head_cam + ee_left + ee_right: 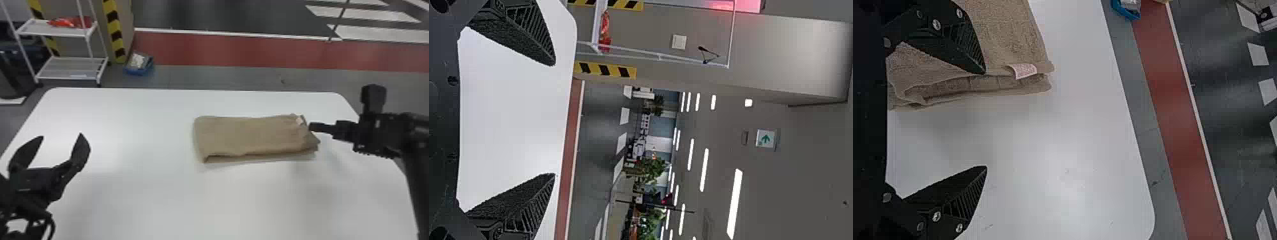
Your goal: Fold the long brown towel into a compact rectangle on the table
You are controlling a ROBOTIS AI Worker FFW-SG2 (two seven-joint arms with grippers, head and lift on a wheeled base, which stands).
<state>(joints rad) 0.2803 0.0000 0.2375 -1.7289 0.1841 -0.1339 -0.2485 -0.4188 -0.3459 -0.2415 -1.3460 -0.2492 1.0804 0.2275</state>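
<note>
Head view: The brown towel (249,135) lies flat on the white table (143,198), right of the middle and already doubled into a layered oblong. Its length runs from side to side, an arrangement that probably puts one short end within reach of the right arm. The right gripper (311,127) is poised at that end, beside the care label (299,120), where the layers fan out unevenly; the position suggests that this end is to be gripped or squared. The left gripper (61,136) is parked over the table's left part, well apart from the towel, presumably to leave the folding area free.

Left wrist view: The fingers (516,35) are spread with nothing between them, so this tool is unloaded (a fair posture for an arm in waiting).

Right wrist view: The fingers (960,42) are likewise parted and hold no cloth. One overlaps the towel near its open, layered end; the other stands beyond that end, over bare table. Such straddling would suit a pinch across the edge, though contact cannot be told. A shallow pinch might catch the top layer alone and pull the stack askew.
</note>
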